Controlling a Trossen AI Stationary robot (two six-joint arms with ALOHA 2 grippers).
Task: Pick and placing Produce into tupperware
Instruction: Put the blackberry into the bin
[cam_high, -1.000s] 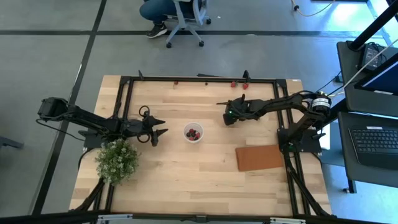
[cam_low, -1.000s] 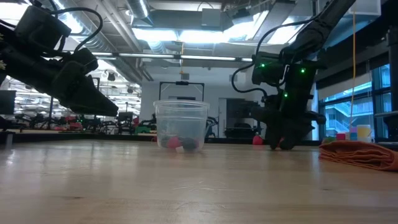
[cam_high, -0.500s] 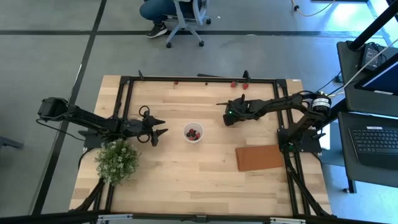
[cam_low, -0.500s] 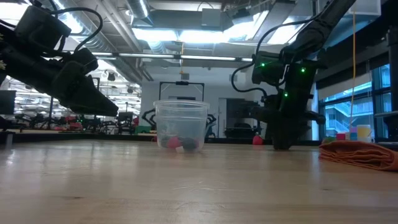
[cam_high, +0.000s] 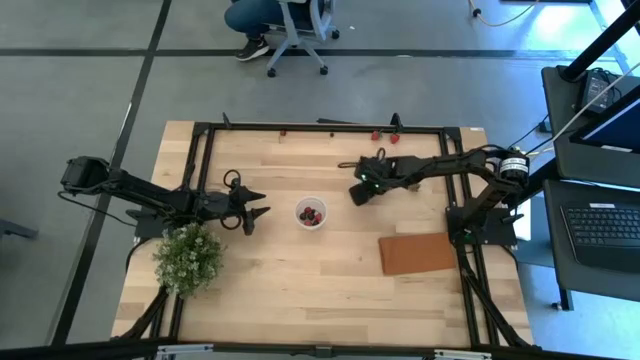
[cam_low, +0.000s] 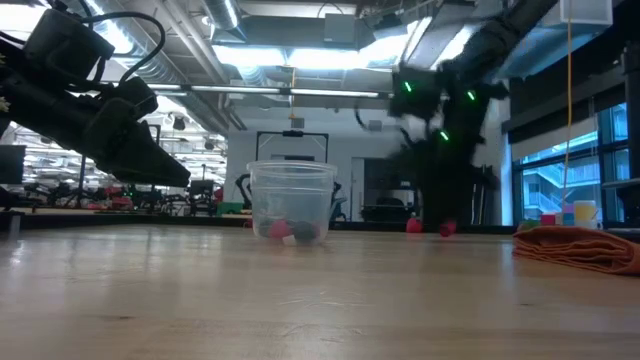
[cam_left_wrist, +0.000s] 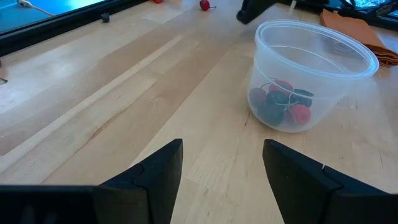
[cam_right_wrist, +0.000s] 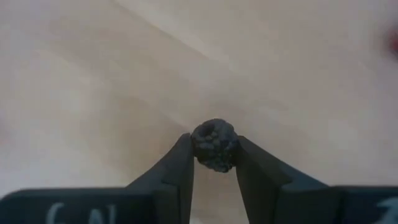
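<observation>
**Dark berry pinched, raised off table**

Right gripper (cam_right_wrist: 213, 163) clamped on dark berry (cam_right_wrist: 214, 145), right of cup (cam_high: 311, 213) holding red and dark berries (cam_left_wrist: 281, 104). Left gripper (cam_left_wrist: 222, 163) part open, empty, facing cup from left.

Quick head count of what's on the worktop (cam_high: 300, 270)

One clear tupperware cup (cam_left_wrist: 314, 76) with a small clump of berries inside (cam_left_wrist: 281, 106), roughly five, a mix of red and dark, hard to split exactly. One dark bumpy berry (cam_right_wrist: 214, 145) sits pinched in the right claw (cam_right_wrist: 214, 163). Two red berries (cam_low: 447, 229) lie loose behind the cup in the low view. One leafy bush (cam_high: 187, 258), one reddish-brown mat (cam_high: 418, 253), two arms, two claws including the left claw (cam_left_wrist: 221, 163).
</observation>
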